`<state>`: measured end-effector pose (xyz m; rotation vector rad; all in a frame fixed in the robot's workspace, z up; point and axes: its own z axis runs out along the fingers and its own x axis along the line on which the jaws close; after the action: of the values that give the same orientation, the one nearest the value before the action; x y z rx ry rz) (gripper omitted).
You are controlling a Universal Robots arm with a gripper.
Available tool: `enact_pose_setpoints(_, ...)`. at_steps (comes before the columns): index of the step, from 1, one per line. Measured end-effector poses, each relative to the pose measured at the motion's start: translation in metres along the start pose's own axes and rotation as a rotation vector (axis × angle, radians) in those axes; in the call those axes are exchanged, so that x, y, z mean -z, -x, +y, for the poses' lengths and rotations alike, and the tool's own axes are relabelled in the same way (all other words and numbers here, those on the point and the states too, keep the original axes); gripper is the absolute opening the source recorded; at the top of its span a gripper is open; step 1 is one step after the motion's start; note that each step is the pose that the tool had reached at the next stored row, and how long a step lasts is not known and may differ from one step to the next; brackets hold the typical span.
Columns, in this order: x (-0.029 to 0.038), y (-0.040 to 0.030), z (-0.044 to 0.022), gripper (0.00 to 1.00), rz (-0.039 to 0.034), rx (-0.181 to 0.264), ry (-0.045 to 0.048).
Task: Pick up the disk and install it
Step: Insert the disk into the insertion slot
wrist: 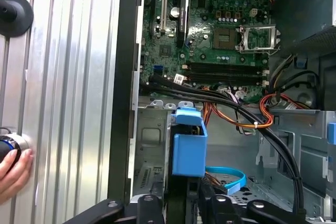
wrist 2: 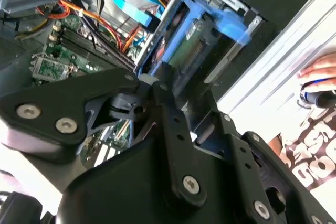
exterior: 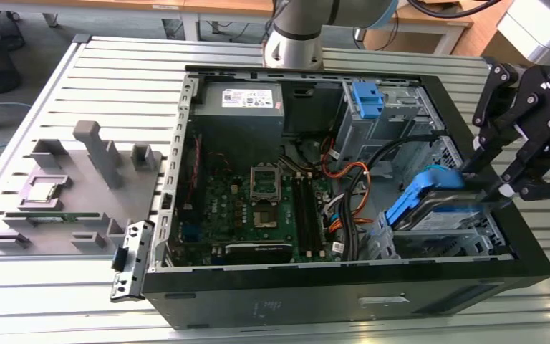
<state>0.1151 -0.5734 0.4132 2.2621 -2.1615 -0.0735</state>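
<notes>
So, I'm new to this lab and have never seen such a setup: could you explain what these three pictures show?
It is one robot arm working on an open computer case that lies on a slatted metal table. The exterior view comes from a camera off the arm. Both wrist views come from cameras riding on the arm, looking past its black gripper. The gripper is shut on the disk, a silver drive in a blue bracket, held tilted at the drive cage. Beside the case sits a grey tray with a small processor chip. In the first wrist view, a person's hand is on the table.
</notes>
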Motion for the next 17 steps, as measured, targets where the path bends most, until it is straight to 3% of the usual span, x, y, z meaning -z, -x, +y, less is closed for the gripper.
enact_pose_setpoints(1, 0.0000, 0.0000, 0.0000, 0.36, -0.0002, 0.000, 0.0000)
enact_pose_setpoints(2, -0.0002, 0.0000, 0.0000, 0.42, -0.0006, 0.000, 0.0000)
enact_pose_setpoints(9, -0.0006, -0.0001, 0.0000, 0.42, -0.0005, 0.000, 0.0000)
enact_pose_setpoints(17, -0.0145, -0.0004, -0.0001, 0.42, -0.0003, 0.000, 0.0000)
